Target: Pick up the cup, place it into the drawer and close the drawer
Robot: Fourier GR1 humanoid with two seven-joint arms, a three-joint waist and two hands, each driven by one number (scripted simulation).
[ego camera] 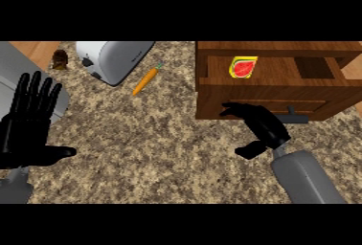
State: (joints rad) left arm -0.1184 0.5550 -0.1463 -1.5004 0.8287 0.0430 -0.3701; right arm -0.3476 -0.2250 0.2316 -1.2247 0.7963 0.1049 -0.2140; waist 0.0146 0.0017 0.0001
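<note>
Cup in the drawer, push coming up.
The cup point(243, 67) lies inside the open drawer point(276, 98); the right hand point(258, 125), fingers loosely curled and holding nothing, meets the drawer front. Best push squarely and straight. The left hand point(29, 125) rests open, fingers apart.
</note>
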